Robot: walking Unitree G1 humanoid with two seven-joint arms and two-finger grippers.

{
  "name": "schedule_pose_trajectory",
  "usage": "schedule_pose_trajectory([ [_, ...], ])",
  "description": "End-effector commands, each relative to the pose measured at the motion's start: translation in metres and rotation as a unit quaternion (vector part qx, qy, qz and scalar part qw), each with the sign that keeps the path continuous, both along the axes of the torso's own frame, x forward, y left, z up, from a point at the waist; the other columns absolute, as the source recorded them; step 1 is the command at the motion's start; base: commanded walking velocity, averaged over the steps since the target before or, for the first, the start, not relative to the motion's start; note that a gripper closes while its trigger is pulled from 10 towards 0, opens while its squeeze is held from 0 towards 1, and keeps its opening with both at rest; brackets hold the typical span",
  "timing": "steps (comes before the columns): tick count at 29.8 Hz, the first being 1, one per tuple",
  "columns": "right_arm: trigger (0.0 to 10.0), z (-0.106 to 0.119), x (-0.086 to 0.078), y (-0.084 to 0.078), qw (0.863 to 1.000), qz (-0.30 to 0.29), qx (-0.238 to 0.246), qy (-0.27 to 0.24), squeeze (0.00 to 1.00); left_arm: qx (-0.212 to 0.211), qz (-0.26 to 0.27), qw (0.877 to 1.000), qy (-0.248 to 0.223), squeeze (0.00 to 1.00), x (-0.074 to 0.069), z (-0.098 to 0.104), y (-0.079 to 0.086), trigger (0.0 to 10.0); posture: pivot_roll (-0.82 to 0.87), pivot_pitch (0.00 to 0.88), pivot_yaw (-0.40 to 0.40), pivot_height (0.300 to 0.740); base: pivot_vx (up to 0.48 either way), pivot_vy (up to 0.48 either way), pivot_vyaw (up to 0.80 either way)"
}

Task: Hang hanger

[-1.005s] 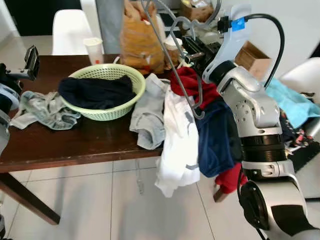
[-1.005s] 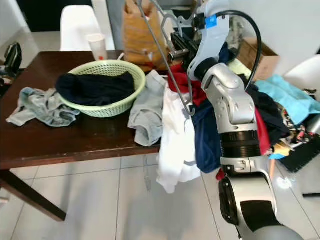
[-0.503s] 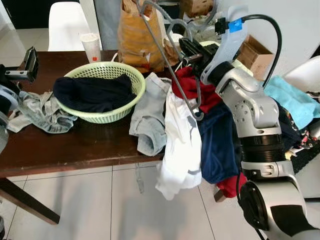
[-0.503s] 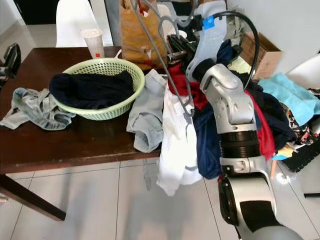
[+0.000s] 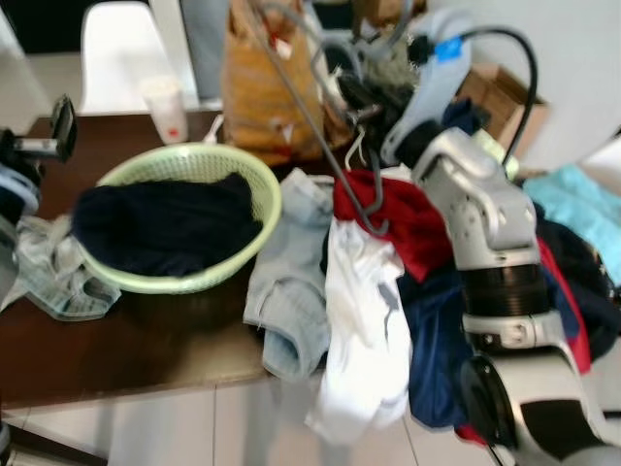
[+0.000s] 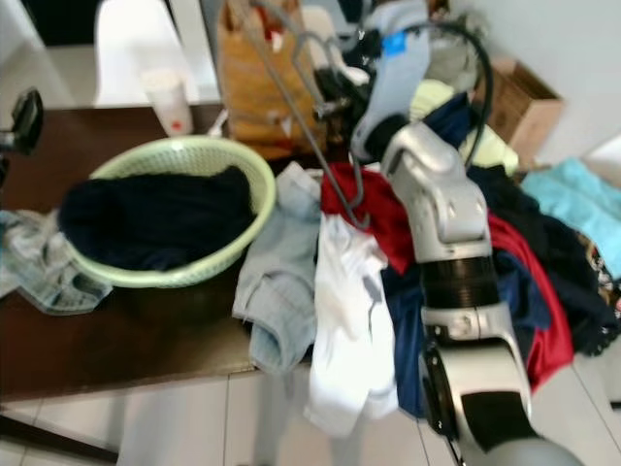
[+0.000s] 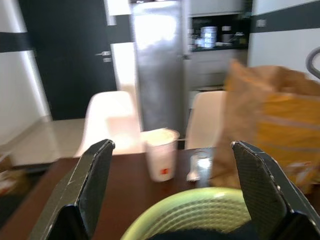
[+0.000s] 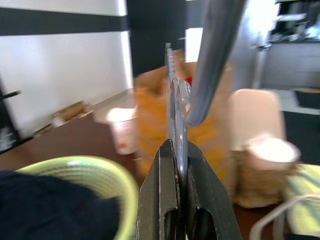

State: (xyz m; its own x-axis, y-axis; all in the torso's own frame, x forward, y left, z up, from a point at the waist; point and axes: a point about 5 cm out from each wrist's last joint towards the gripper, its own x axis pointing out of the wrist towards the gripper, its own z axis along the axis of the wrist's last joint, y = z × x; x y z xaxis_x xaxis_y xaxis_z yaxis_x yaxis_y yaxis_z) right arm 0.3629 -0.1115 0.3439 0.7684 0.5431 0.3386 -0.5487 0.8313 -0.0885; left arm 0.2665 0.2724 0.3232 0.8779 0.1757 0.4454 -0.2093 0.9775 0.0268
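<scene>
A grey wire hanger [image 5: 312, 124] hangs slanted above the table, its lower curved end over the red and white clothes [image 5: 374, 228]. My right gripper [image 5: 351, 95] is raised over the back of the table and shut on the hanger near its top. In the right wrist view the two black fingers [image 8: 165, 165] press together on the thin metal of the hanger [image 8: 175, 100]. My left gripper [image 7: 172, 146] is held up at the table's left end, open, with nothing between its fingers.
A green basket [image 5: 260, 204] holding a dark garment sits on the brown table [image 5: 116, 359]. Jeans, white, red and navy clothes [image 5: 359, 320] spill over the front edge. A brown paper bag [image 5: 267, 87], a paper cup [image 5: 165, 107] and white chairs [image 5: 112, 49] stand behind.
The whole view has shifted, drawn closer to the table and blurred, so the camera moved. My right gripper still holds the hanger raised over the clothes.
</scene>
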Motion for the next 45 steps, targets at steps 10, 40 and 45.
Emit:
schedule_pose_trajectory([
  [10,10.0,0.008,-0.006,-0.005,1.0,0.008,0.022,-0.017,0.0,-0.008,0.009,0.995,0.098,0.0,-0.009,-0.041,-0.002,10.0,0.01,0.131,-0.014,0.74,0.0,0.0,-0.16],
  [40,10.0,0.01,-0.002,-0.011,1.0,0.0,0.014,-0.017,0.0,-0.018,-0.112,0.938,0.328,0.0,-0.028,-0.12,-0.061,10.0,0.03,0.146,-0.041,0.74,0.0,0.0,0.0],
  [45,10.0,0.01,-0.001,-0.012,1.0,-0.004,0.012,-0.016,0.0,-0.037,-0.103,0.929,0.353,0.0,-0.034,-0.127,-0.067,10.0,0.03,0.15,-0.042,0.74,0.0,0.0,0.0],
])
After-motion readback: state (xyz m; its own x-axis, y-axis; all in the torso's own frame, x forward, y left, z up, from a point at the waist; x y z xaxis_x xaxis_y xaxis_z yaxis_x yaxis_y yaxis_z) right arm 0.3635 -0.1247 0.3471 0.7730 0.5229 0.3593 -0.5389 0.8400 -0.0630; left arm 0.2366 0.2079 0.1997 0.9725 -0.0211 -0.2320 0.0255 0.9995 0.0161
